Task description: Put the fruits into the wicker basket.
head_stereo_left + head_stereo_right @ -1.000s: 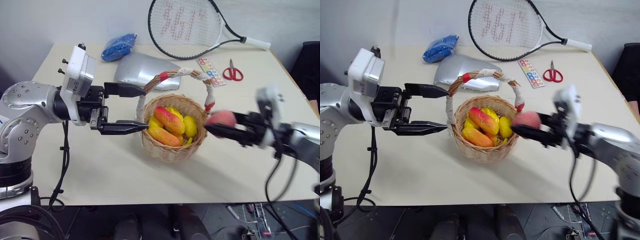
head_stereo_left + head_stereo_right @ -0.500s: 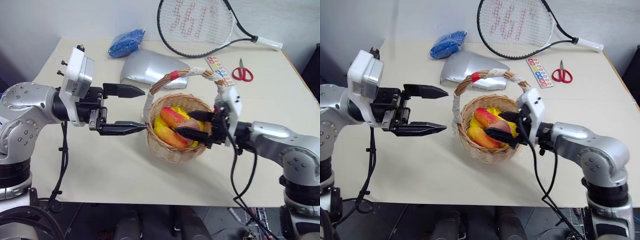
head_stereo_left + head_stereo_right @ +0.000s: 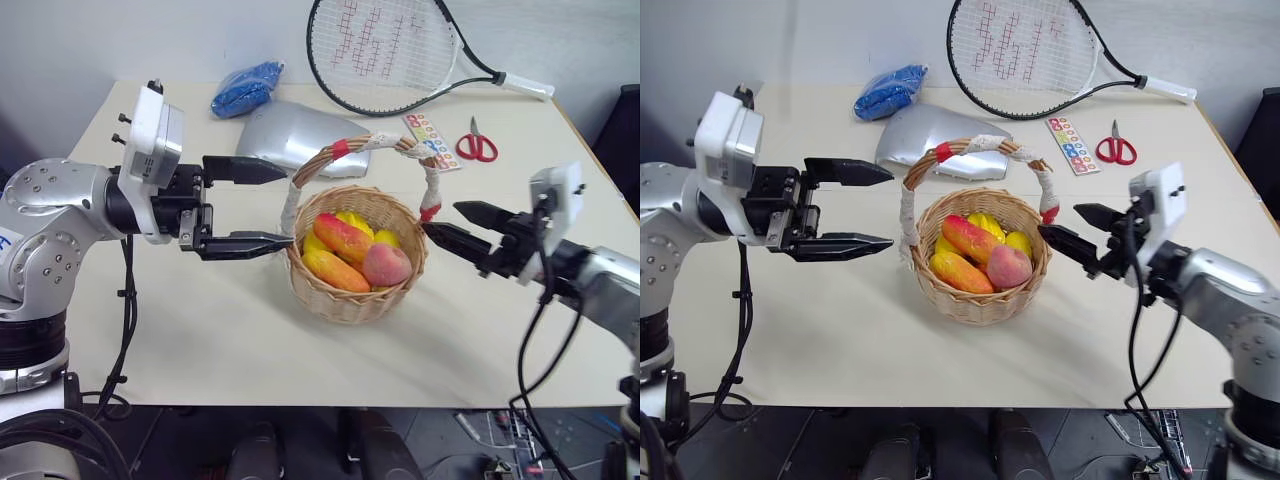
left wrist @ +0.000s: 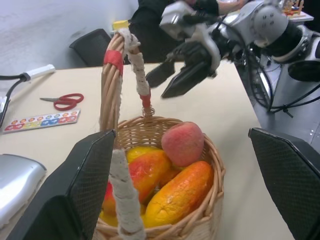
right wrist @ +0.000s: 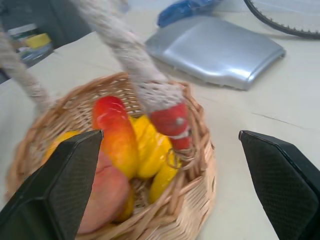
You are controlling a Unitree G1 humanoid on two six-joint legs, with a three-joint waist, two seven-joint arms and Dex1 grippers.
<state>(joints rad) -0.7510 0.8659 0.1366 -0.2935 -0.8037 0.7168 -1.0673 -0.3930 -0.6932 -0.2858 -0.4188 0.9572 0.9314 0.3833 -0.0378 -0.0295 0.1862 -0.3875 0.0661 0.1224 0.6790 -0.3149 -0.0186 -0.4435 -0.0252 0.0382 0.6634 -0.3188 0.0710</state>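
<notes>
Right gripper [image 3: 1068, 229] spread wide, empty, touching nothing, tips just off the wicker basket [image 3: 980, 300] rim at its 3 o'clock, close to the red-taped foot of the handle [image 3: 970, 150]. Left gripper [image 3: 875, 208] also spread wide and empty, level, at the basket's 9 o'clock, tips near the handle's cloth-wrapped leg (contact not clear, looks just apart). Basket sits mid-table, upright, round tan weave, tall arched handle in white cloth with red tape at two spots. Fruits all inside: round pink peach [image 3: 1009, 267] toward the 4 o'clock side on top of the pile, long red-yellow mango [image 3: 970, 238] across the middle, oval orange-yellow mango [image 3: 958, 271] at 7 o'clock against the rim, yellow lemons [image 3: 1018, 242] and other yellow pieces behind at 1 o'clock, partly hidden. Table [image 3: 840, 330] beyond the basket at 12 o'clock: curved silver cover, blue plastic bag [image 3: 887, 90], tennis racket [image 3: 1030, 50], sticker strip [image 3: 1072, 145], red-handled scissors [image 3: 1116, 148].
</notes>
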